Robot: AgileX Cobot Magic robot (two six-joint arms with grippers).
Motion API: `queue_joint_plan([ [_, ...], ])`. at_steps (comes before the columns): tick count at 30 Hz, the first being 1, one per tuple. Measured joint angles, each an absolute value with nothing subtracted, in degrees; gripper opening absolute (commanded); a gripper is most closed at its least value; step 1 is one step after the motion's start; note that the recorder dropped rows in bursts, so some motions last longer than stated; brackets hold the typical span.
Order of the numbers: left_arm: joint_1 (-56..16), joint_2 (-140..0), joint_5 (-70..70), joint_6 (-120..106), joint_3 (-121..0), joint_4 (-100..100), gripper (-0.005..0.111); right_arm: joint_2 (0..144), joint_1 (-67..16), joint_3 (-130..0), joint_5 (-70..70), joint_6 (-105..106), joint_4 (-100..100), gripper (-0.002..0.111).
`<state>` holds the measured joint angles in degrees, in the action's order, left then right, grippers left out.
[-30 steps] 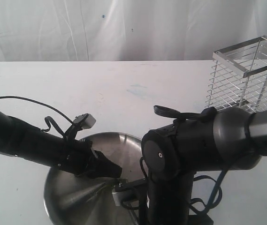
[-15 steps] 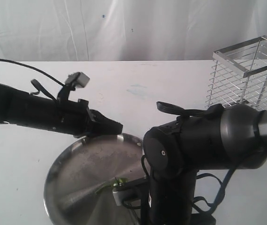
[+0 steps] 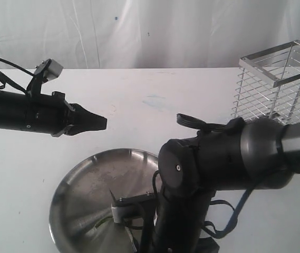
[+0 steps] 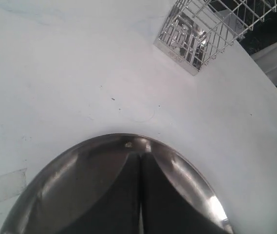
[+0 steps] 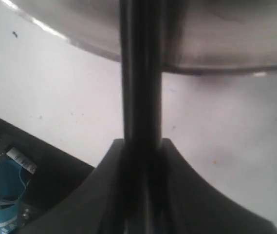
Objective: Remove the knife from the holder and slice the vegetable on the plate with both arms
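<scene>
Since the right arm [image 3: 218,163], thick and black, blocks it in the exterior view, the right claw [image 5: 140,146] shows only in its own wrist view. Two dark matte fingers are clamped on the knife [image 5: 140,73], a slim dark bar running straight out between them, far end cut off at the frame edge. Blade or handle can't be told there, too close and blurred.

The left claw [image 3: 101,122] is pressed fully closed with nothing in it. It is a black tapered wedge hanging in the air, clear of the plate [image 3: 81,184].

The plate is round, shallow, dull shiny steel with a raised rim. Its near edge is cropped at the frame bottom and its right part is hidden behind the right arm.

Of the vegetable [image 3: 101,223], only a thin green sliver shows. It lies on the plate, just beside the right arm's wrist camera, shape hard to make out.

The holder [image 3: 279,84] is a tall square chrome wire grid with a flat metal rim. It stands on the table [image 3: 155,105] at far right, well apart from the plate, with its right side cropped.

The table is white and matte with faint scuffs. White draped cloth [image 3: 139,31] hangs behind. The right wrist view also catches a blue thing [image 5: 4,190] with a white tag, print too blurred to read.
</scene>
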<state>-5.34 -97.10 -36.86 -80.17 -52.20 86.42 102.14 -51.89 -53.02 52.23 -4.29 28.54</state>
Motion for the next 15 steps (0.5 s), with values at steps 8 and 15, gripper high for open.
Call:
queue_joint_plan([
  [8,-5.3,-97.2,-37.5,-80.3,-51.9,86.0,0.000,105.5,-51.9,-58.2,49.7,-3.8,28.5,0.000],
  [15,-5.3,-101.4,-41.0,-83.3,-47.7,85.6,0.000,105.6,-51.9,-58.8,49.8,-6.0,26.5,0.000],
])
